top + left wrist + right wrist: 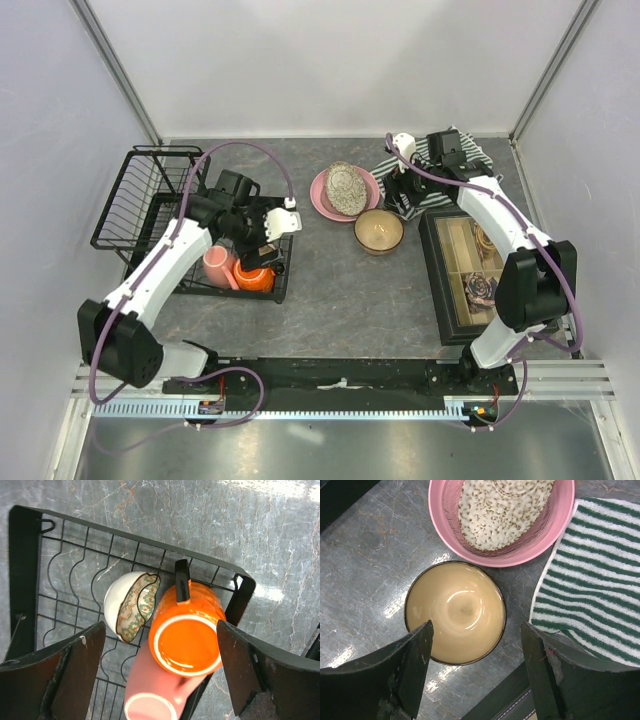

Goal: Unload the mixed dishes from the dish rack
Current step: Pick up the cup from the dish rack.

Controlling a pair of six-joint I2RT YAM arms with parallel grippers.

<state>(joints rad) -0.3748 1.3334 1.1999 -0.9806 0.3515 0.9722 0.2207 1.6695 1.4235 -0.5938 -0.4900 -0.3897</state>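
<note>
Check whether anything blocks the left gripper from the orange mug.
Nothing visible does. The open left gripper hangs over the orange mug; the floral bowl and pink mug sit close beside it and may catch a finger.

Orange mug [253,277] and pink mug [218,265] seated in dish rack [150,195], below left gripper [264,243]. Oval dish [345,187] stacked on pink plate [318,196]. Tan bowl [378,231] placed just beside, on table [330,295]. Compartmented box [440,290] located at right.

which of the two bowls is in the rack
The small floral bowl, tipped on its side in the rack next to the orange mug. The tan bowl stands upright on the table beside the pink plate.
</note>
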